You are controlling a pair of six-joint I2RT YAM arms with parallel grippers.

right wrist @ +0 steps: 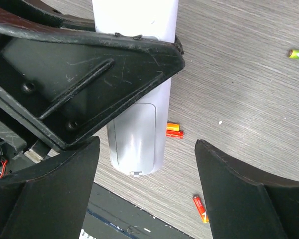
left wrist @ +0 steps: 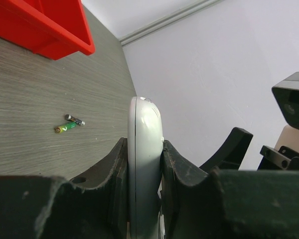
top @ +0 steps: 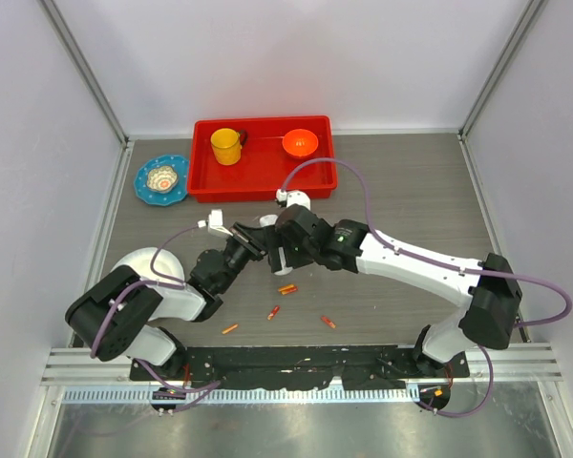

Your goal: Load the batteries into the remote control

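1 white remote control clamped in left gripper over mid-table, right gripper jaws spread wide around its end, gripping nothing, 5 orange batteries loose on table, 1 red tray behind

Remote white; batteries orange-red; one battery green; tray red; cup yellow; table grey wood-grain.

The remote sits in the jaws of your left pincer, your right pincer just beside it. Batteries lie on the table under and nearer you than both pincers. Beyond them stands the tray, cup and bowl in it.
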